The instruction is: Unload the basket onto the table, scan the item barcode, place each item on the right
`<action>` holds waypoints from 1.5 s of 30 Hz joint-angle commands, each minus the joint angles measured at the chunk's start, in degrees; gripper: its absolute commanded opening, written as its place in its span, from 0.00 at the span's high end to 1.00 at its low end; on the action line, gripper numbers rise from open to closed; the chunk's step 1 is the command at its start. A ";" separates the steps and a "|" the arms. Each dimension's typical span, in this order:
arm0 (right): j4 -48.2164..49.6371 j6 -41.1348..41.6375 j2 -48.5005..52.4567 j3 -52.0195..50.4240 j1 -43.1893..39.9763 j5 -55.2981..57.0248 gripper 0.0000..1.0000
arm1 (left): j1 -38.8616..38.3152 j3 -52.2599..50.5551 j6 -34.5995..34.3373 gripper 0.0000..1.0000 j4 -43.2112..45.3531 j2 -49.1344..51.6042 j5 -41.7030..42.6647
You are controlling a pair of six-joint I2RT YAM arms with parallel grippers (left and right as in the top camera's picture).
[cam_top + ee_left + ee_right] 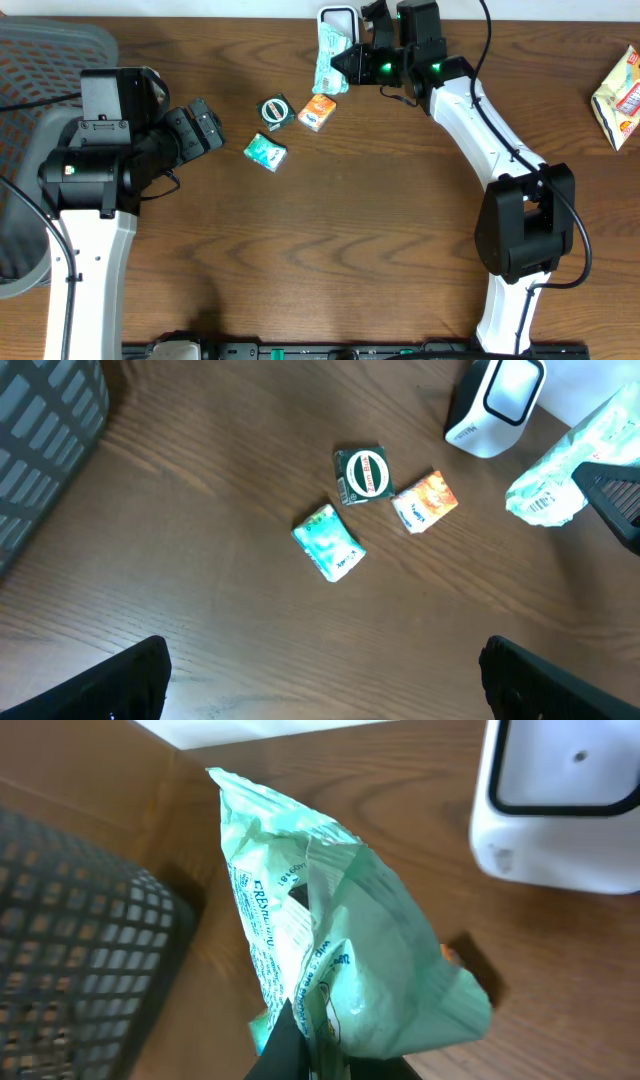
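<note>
A pale green crinkled bag (328, 60) hangs just in front of the white scanner (338, 17) at the table's far edge. My right gripper (348, 66) is shut on the bag's middle. In the right wrist view the bag (330, 940) rises from the black fingertips (290, 1050), and the scanner (560, 805) is at the upper right. In the left wrist view the bag (565, 470) is to the right of the scanner (495, 405). My left gripper (205, 125) stands open above bare wood, holding nothing, its fingers (120, 685) far apart.
Three small packets lie mid-table: dark green (362, 475), orange (425, 502) and teal (328, 542). A grey mesh basket (50, 60) stands at the far left. A yellow and red packet (620, 95) lies at the right edge.
</note>
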 commanded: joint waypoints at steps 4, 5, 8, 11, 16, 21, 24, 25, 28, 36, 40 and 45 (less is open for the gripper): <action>-5.25 -18.27 -0.15 0.37 6.45 39.10 0.99 | 0.26 0.20 0.37 0.02 -0.02 0.02 -0.37; -4.94 -19.98 -0.15 0.37 7.39 44.61 0.99 | 0.26 0.20 0.37 0.02 -0.02 0.02 -0.37; -1.25 -28.85 -0.11 0.37 10.23 57.61 0.99 | 0.26 0.20 0.37 0.02 -0.02 0.02 -0.37; 0.61 -35.71 0.50 0.37 11.69 63.89 0.99 | 0.26 0.20 0.37 0.02 -0.02 0.02 -0.37; -7.89 -33.29 4.15 -0.33 11.72 70.12 0.99 | 0.26 0.20 0.37 0.02 -0.02 0.02 -0.37; -15.39 -28.17 8.02 -0.33 12.15 71.28 0.99 | 0.26 0.20 0.37 0.02 -0.02 0.02 -0.37; -19.10 -24.26 8.39 -0.35 12.70 71.12 0.98 | 0.26 0.20 0.37 0.02 -0.02 0.02 -0.37; -20.76 -22.84 8.66 -0.46 12.87 71.12 0.98 | 0.26 0.20 0.37 0.02 -0.02 0.02 -0.37; -21.73 -21.20 8.87 -2.67 12.85 70.66 0.97 | 0.26 0.20 0.37 0.02 -0.04 0.02 -0.37; -26.73 -21.07 8.26 -4.17 16.74 58.29 0.45 | 0.26 0.20 0.37 0.02 -0.02 0.02 -0.37; -30.38 -18.69 7.45 -0.81 20.72 58.21 0.39 | 0.26 0.20 0.37 0.02 -0.02 0.02 -0.37; -36.11 -18.71 7.19 7.52 24.46 62.25 0.72 | 0.26 0.20 0.37 0.02 -0.02 0.02 -0.37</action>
